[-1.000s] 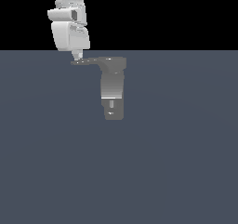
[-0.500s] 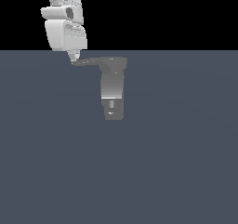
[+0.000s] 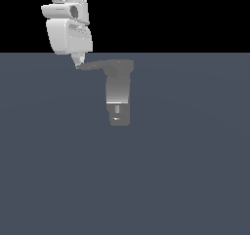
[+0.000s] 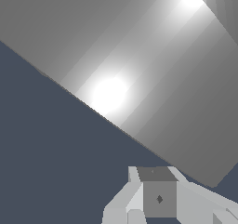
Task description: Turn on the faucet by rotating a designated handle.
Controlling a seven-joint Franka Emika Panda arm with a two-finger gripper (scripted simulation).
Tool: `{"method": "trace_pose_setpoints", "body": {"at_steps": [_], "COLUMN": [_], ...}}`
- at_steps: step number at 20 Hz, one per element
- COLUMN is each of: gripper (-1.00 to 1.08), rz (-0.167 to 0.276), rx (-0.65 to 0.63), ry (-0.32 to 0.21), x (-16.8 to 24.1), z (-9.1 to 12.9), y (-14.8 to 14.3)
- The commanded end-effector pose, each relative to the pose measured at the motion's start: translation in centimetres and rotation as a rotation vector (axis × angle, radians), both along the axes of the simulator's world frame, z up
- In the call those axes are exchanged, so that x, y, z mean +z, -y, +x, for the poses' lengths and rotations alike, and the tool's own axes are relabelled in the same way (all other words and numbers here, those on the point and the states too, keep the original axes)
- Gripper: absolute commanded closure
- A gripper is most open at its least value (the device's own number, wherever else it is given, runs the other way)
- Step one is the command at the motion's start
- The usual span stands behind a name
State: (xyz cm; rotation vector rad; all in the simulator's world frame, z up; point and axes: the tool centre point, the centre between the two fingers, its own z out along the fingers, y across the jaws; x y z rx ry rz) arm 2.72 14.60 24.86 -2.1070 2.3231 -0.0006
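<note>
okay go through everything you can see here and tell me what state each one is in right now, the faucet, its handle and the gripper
faucet: upright on the grey surface; no water visible.
handle: level, pointing toward the exterior view's left from the faucet's top.
gripper: at the handle's tip, seemingly touching; open or shut cannot be told.

A broad grey metallic surface of the faucet (image 4: 153,65) fills most of the frame, crossed diagonally by a straight edge and bearing two bright highlights. Dark blue-grey counter (image 4: 51,148) lies beyond that edge. Pale blocky parts of the hand (image 4: 160,197) show at the margin.
</note>
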Motion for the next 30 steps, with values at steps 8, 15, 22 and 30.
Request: {"method": "trace_pose_setpoints", "body": {"at_steps": [8,15,22,30], "gripper": [1.08,1.08,1.08,1.08], "rz": [-0.003,-0.003,-0.003,-0.002], "rx": [-0.007,-0.007,-0.005,0.002], "ry": [-0.003,-0.003,-0.004,-0.003], "x": [0.0,0.0,0.0,0.0], "z": [-2.3,-4.0,-5.8,-6.9], "y": [2.1,3.2,4.4,5.1]}}
